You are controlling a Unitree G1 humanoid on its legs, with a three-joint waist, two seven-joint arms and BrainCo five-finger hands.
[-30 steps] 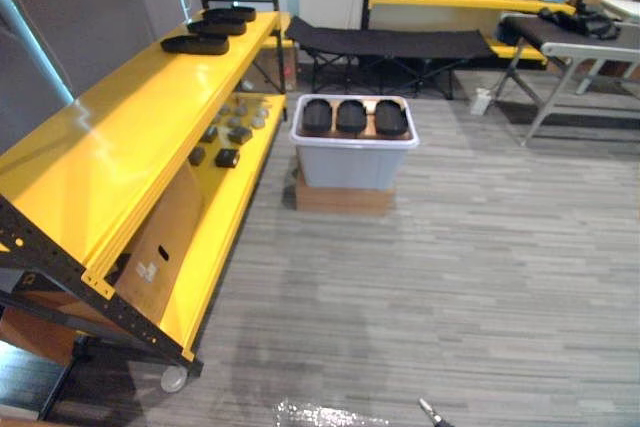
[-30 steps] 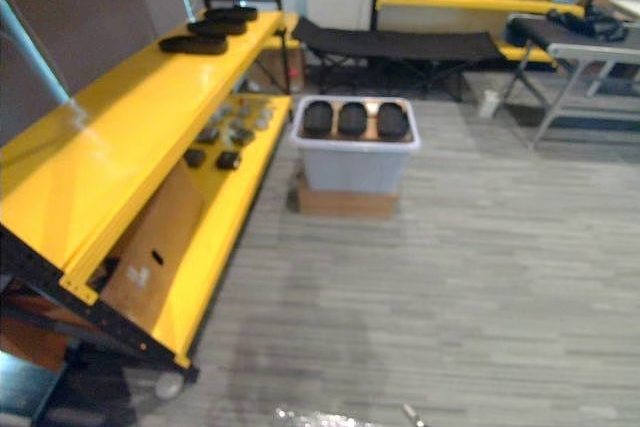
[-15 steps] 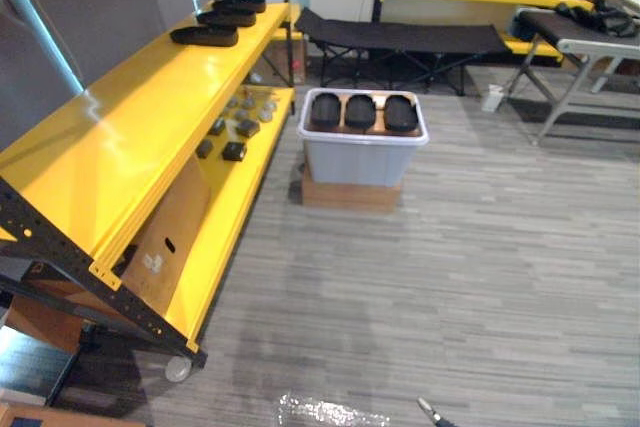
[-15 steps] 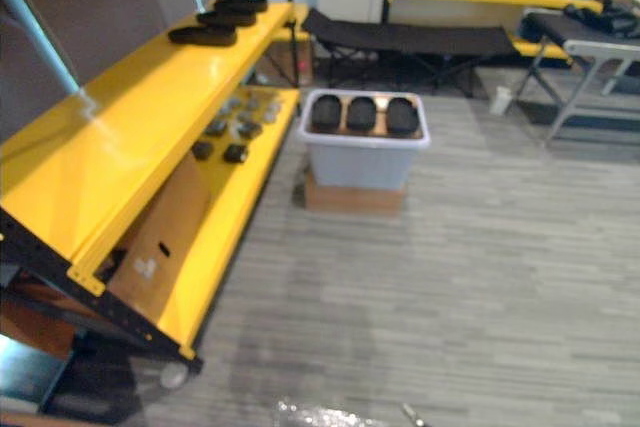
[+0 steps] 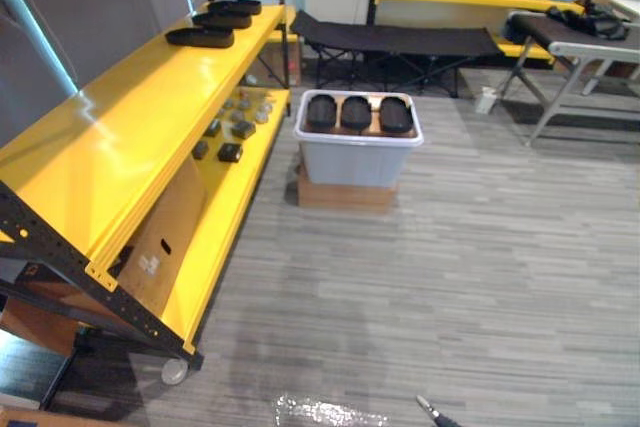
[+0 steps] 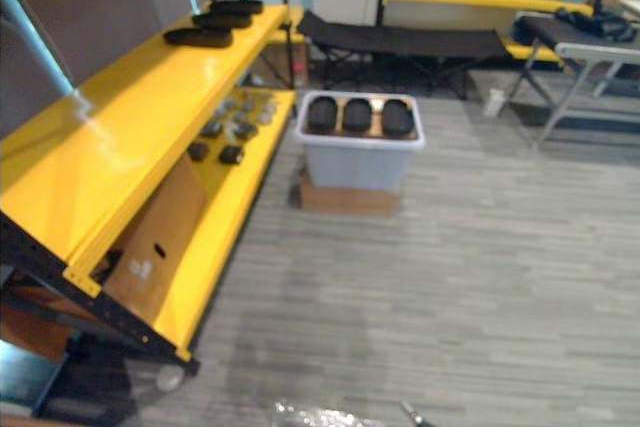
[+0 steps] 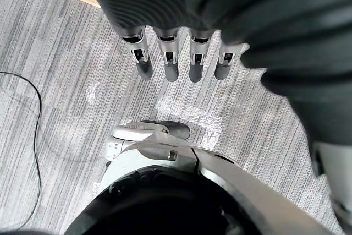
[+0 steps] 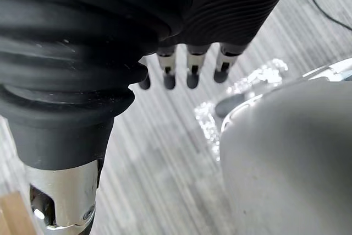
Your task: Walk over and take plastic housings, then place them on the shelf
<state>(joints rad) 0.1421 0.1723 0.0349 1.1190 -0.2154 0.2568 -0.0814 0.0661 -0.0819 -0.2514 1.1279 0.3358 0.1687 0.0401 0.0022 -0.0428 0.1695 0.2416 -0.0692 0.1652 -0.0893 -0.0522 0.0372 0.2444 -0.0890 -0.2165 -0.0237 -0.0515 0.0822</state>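
Observation:
Three black plastic housings [image 5: 357, 112] lie side by side in the top of a grey bin [image 5: 355, 160], which stands on a flat cardboard box on the floor a few steps ahead. To the left runs the long yellow shelf [image 5: 130, 137]; three more black housings [image 5: 200, 37] rest at its far end. My left hand [image 7: 171, 61] hangs over the grey floor with straight fingers and holds nothing. My right hand [image 8: 192, 67] hangs the same way, fingers straight and empty.
Small dark parts [image 5: 232, 129] lie on the shelf's lower board, beyond a leaning cardboard box [image 5: 165, 232]. A black folding cot [image 5: 400, 42] stands behind the bin, a grey table [image 5: 575, 47] at the far right, a white cup [image 5: 484, 100] on the floor.
The whole picture has shifted a little, so the camera has moved. The bin, the shelf and the housings keep their places.

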